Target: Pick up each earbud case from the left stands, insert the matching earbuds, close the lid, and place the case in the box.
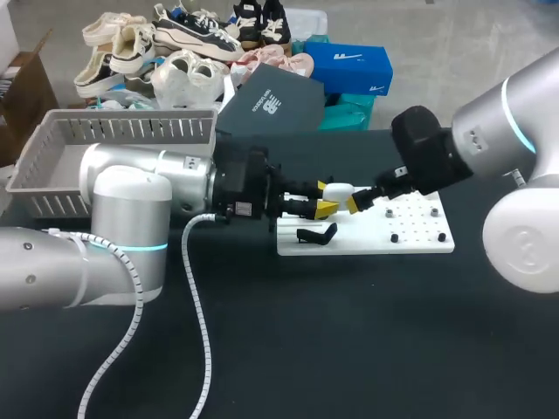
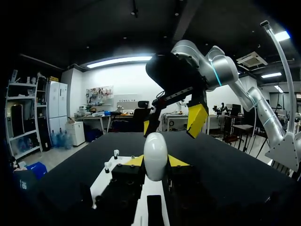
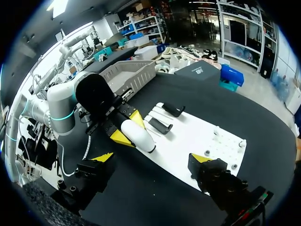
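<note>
ok so right now the left fingers (image 2: 176, 161) are clamped on the white earbud case (image 2: 155, 153) from both sides, gripping its lower half so the rounded end sticks out past the yellow tips toward the other arm. It's held in the air over the end of the white board (image 1: 410, 229) where the black stands (image 1: 316, 234) are. The lid looks shut to me, though I can't make out a seam. The right fingers (image 2: 197, 117) are spread wide with nothing in them, just ahead of the case and not touching it. My read is that the step is getting the lid open so the buds can go in. I'd hold the left arm dead still with a firm squeeze, since that glossy shell looks like it would twist or pop out under a sideways shove. The right arm should come in slow and centred, catch only the free end, and push along the hinge direction, not across it. There are small dark pegs (image 1: 393, 237) at the board's other end, and I can't tell if buds sit on them. The grey basket (image 1: 52, 161) is well off behind the left arm on the black tabletop (image 1: 349, 332), so that's for later
</note>
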